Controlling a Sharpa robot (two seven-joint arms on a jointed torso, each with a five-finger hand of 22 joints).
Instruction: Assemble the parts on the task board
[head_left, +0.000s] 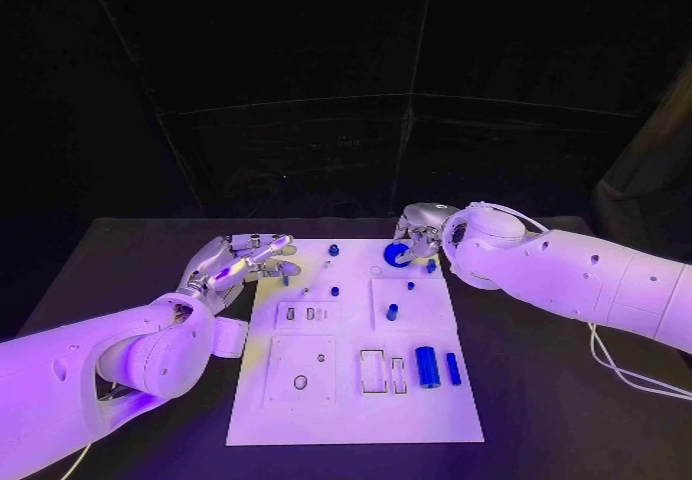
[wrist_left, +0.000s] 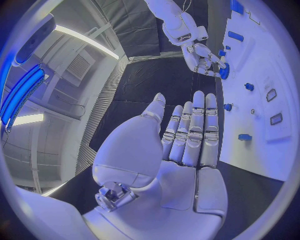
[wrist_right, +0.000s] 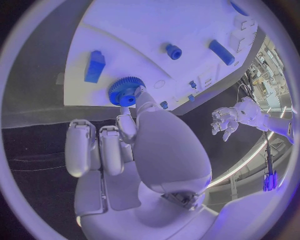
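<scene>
While the left hand (head_left: 245, 262) hovers open-fingered beside the white rectangular task board (head_left: 353, 420), the right hand (head_left: 417, 232) pinches a round blue toothed gear (head_left: 397, 255) at the board's far edge.

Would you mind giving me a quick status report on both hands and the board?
Right hand pinches the blue gear at the task board's far edge. Left hand open beside the board, holding nothing. Nothing blocking the gear.

Robotics lab: black table (head_left: 548, 400) w/ black curtain backdrop (head_left: 346, 140), ceiling strip lights (wrist_left: 87, 39), cluttered benches (wrist_right: 265, 75).
</scene>
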